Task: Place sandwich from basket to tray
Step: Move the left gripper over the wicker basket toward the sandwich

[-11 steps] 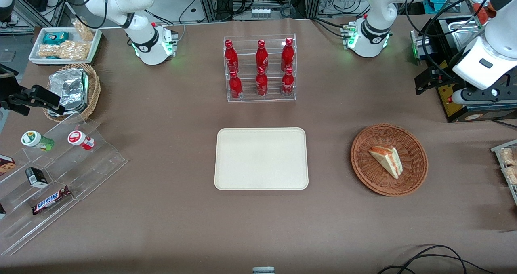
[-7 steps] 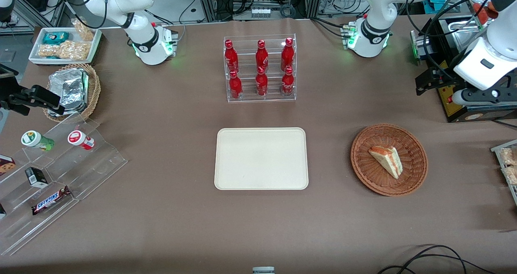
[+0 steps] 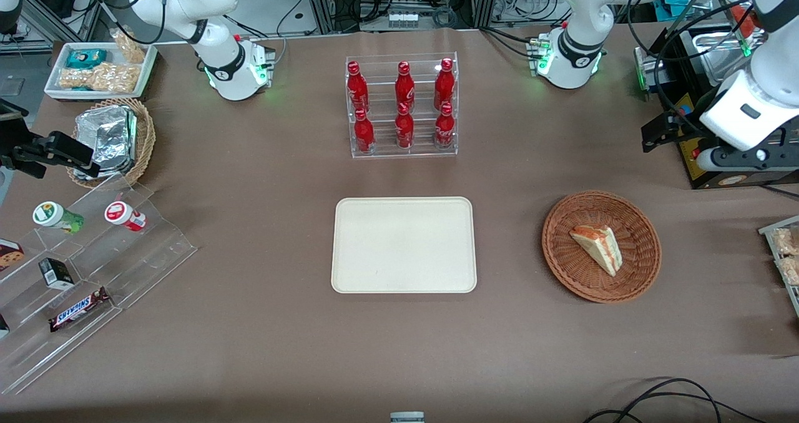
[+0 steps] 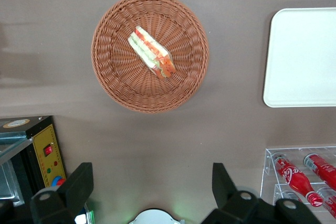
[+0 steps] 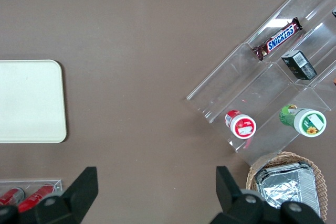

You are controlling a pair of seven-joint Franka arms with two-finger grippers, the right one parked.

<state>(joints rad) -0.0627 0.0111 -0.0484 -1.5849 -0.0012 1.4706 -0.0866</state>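
The sandwich (image 3: 598, 247), a pale wedge with orange-red and green filling, lies in the round reddish-brown basket (image 3: 643, 223) toward the working arm's end of the table. It also shows in the left wrist view (image 4: 151, 52), lying in the basket (image 4: 115, 82). The cream tray (image 3: 403, 244) lies flat at the table's middle, bare, and its edge shows in the left wrist view (image 4: 302, 56). My left gripper (image 3: 661, 131) hangs high above the table, farther from the front camera than the basket. In the wrist view the gripper (image 4: 151, 184) is open and holds nothing.
A clear rack of red bottles (image 3: 402, 108) stands farther from the front camera than the tray. A black box (image 3: 718, 161) sits under the working arm. A tan basket of foil packets (image 3: 112, 139) and clear snack steps (image 3: 93, 261) lie toward the parked arm's end.
The working arm has shifted slightly, its white wrist link sinking a little in the front view. The sandwich, basket and tray have not moved.
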